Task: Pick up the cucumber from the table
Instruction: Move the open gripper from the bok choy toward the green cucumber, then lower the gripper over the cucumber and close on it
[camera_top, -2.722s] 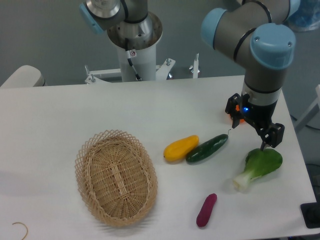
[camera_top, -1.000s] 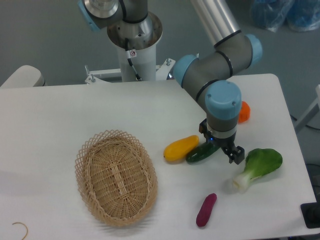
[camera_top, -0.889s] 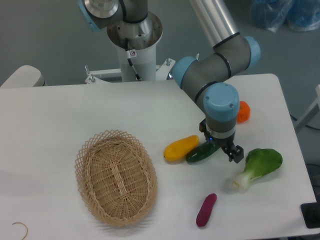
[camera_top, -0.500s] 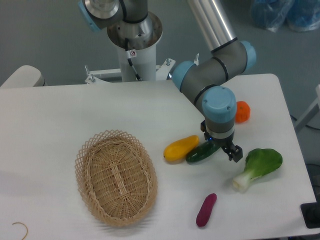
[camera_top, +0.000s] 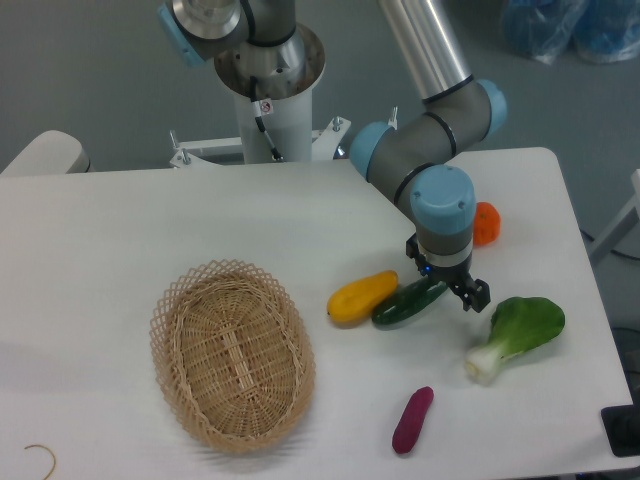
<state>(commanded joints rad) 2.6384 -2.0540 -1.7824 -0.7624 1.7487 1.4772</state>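
A woven oval wicker basket (camera_top: 232, 354) sits lower left on the smooth white surface (camera_top: 120, 230). At centre, the glossy dark green cucumber (camera_top: 405, 303) lies touching a yellow vegetable (camera_top: 362, 296). The gripper (camera_top: 447, 284) stands over the cucumber's right end, though the open jaws do not grip it; a leafy bok choy (camera_top: 518, 334) lies right.

Cucumber (camera_top: 404, 304): dark green, glossy, elongated; lies flat and diagonal, right of frame centre, upper end hidden under the arm. Bench (camera_top: 150, 230): white, flat, rounded corners.
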